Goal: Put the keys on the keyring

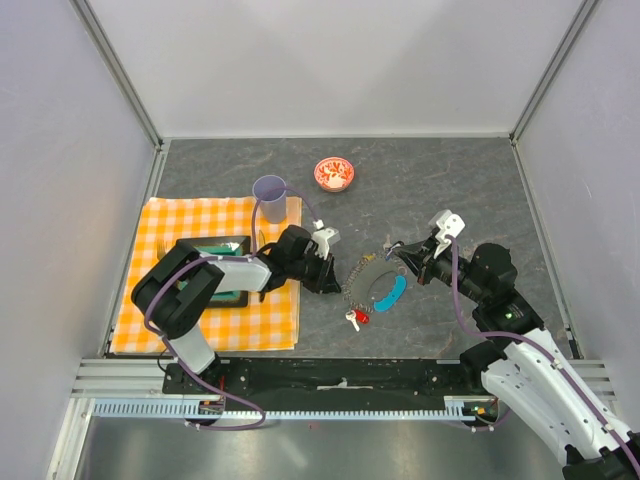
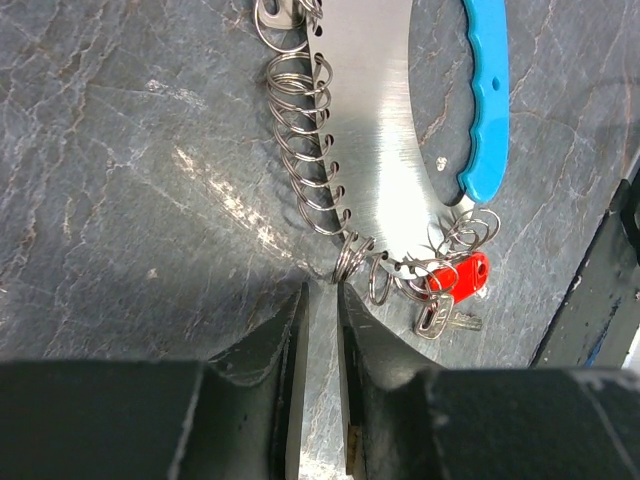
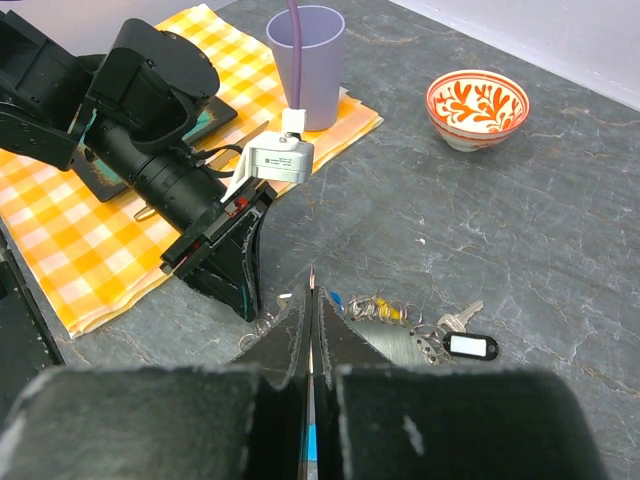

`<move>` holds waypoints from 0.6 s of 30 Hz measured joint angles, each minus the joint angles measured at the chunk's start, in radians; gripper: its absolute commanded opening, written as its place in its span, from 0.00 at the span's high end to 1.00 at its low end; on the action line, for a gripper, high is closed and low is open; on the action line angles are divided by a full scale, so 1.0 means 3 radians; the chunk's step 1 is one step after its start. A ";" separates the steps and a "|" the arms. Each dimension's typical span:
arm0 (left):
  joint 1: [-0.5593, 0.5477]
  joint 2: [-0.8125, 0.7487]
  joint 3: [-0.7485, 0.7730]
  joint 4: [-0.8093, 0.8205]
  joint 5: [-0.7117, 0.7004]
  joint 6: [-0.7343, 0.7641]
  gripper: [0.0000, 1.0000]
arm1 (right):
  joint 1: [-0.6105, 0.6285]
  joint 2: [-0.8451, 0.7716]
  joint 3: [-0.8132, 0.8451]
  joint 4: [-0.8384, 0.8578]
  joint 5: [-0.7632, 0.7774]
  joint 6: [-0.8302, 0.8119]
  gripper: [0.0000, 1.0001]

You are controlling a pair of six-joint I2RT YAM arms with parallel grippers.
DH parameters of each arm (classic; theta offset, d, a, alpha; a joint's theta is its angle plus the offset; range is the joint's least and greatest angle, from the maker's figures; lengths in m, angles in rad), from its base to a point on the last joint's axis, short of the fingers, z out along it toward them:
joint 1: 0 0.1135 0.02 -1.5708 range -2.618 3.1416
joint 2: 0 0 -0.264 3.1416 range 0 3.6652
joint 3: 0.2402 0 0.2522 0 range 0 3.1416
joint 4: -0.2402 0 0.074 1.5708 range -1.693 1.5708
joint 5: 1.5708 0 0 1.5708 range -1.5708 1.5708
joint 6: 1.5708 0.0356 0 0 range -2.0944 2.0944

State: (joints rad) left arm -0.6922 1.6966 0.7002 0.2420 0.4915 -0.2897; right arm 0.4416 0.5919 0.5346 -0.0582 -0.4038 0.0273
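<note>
Left arm low, left jaws barely apart, empty, before keyring [image 2: 365, 150]; right jaws closed.

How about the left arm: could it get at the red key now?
Probably yes: its end effector sits beside the keyring, and the red key lies close by, uncovered, though among small rings.

Overhead view; both wrist views near keyring [image 2: 365, 130]
</note>
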 measured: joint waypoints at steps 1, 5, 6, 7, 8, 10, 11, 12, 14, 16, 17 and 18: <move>0.0000 0.0006 0.0000 0.0001 0.0017 -0.0003 0.76 | 0.0000 0.0003 0.0000 0.0000 0.0000 0.0001 1.00; 0.0000 0.0029 0.0018 0.0000 0.0055 -0.0005 0.77 | 0.0000 0.0014 -0.0001 0.0000 -0.0003 0.0009 1.00; 0.0000 0.0034 0.0020 0.0003 0.0058 -0.0005 0.77 | 0.0000 0.0017 -0.0001 0.0000 -0.0003 0.0010 1.00; 0.0000 0.0039 0.0025 0.0001 0.0062 -0.0005 0.77 | 0.0000 0.0017 -0.0004 0.0001 -0.0003 0.0011 1.00; 0.0000 0.0039 0.0025 0.0001 0.0062 -0.0005 0.79 | 0.0000 0.0017 -0.0005 0.0001 -0.0004 0.0011 1.00; 0.0000 0.0039 0.0027 0.0000 0.0061 -0.0005 0.80 | 0.0000 0.0018 -0.0009 0.0019 -0.0005 0.0011 1.00; -0.0001 0.0041 0.0027 -0.0001 0.0061 -0.0005 0.81 | 0.0000 0.0017 -0.0010 0.0033 -0.0005 0.0013 1.00; -0.0001 0.0043 0.0027 -0.0001 0.0061 -0.0005 0.81 | 0.0000 0.0017 -0.0011 0.0043 -0.0006 0.0013 1.00; -0.0003 0.0053 0.0034 -0.0001 0.0064 -0.0005 0.81 | -0.0001 0.0017 -0.0011 0.0062 -0.0006 0.0013 1.00; -0.0008 0.0075 0.0053 0.0000 0.0075 -0.0005 0.81 | 0.0000 0.0017 -0.0011 0.0070 -0.0006 0.0013 1.00; -0.0011 0.0086 0.0066 -0.0001 0.0084 -0.0005 0.81 | 0.0000 0.0017 -0.0011 0.0070 -0.0006 0.0013 1.00; -0.0017 0.0094 0.0075 0.0000 0.0088 -0.0005 0.81 | 0.0000 0.0017 -0.0011 0.0070 -0.0006 0.0013 1.00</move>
State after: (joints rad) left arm -0.6971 1.7248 0.7227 0.2420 0.5179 -0.2913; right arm 0.4416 0.5968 0.5312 -0.0372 -0.4057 0.0311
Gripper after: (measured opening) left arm 0.195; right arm 0.007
